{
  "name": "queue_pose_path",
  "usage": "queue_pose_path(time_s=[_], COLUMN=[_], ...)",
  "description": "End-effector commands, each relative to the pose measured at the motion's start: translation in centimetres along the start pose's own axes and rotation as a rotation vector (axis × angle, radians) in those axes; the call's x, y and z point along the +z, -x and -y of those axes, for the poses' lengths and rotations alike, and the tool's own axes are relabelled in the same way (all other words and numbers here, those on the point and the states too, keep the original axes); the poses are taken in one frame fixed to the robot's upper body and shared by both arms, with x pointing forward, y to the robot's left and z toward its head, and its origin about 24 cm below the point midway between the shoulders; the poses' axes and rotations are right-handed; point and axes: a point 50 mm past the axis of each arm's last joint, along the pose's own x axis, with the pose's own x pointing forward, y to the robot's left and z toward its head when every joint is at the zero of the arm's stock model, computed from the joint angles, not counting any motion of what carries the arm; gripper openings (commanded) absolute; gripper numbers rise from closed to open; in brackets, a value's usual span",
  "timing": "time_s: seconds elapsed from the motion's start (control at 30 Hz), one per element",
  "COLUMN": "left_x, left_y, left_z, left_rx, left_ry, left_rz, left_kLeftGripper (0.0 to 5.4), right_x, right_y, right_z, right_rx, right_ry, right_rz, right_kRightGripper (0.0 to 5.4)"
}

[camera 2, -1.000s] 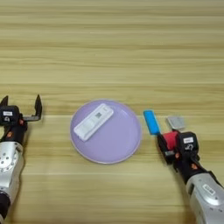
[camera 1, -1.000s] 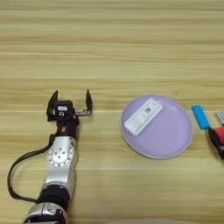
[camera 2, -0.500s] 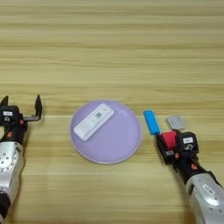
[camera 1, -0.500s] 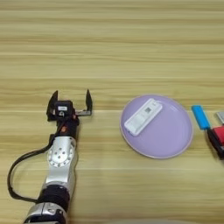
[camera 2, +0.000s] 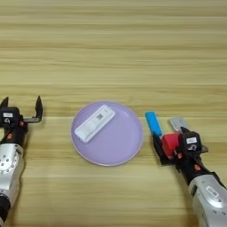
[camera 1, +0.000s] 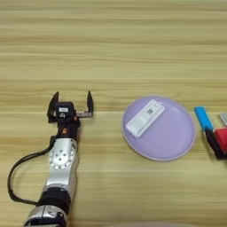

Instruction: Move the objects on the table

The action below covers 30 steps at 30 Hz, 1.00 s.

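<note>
No readable text, brand, number or sign appears anywhere. The white oblong device (camera 2: pixel 94 123) lying on the round lilac plate (camera 2: pixel 119 148) has a small dark mark near one end, too small to read. The left gripper (camera 1: pixel 71 103) and the right gripper (camera 2: pixel 170 144) each carry a small white label on their wrist housing, but nothing on either can be made out. The wooden table (camera 1: pixel 113 48) bears no markings.
</note>
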Motion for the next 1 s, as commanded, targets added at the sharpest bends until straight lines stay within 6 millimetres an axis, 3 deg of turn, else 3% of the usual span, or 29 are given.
queue_pose_path(time_s=[0.03,0.47,0.77,1.0], left_x=[0.1,0.0,0.1,0.1], left_y=[-0.2,-0.1,-0.1,-0.2], left_z=[-0.1,0.0,0.0,0.1], left_rx=[0.004,0.002,0.003,0.001], left_ry=[-0.001,-0.003,-0.003,-0.004], left_rz=[0.002,-0.001,0.001,0.002], left_kLeftGripper=[5.40,5.40,5.40,5.40], right_x=[1.2,3.9,5.6,6.7], right_y=[0.0,-0.8,-2.7,-4.5], right_z=[0.3,0.0,-0.1,-1.9], right_rx=[-0.011,0.013,0.011,0.128], right_ry=[0.018,0.045,0.107,0.173], right_rz=[0.049,0.145,0.140,0.103], right_kRightGripper=[5.17,5.37,5.37,5.37])
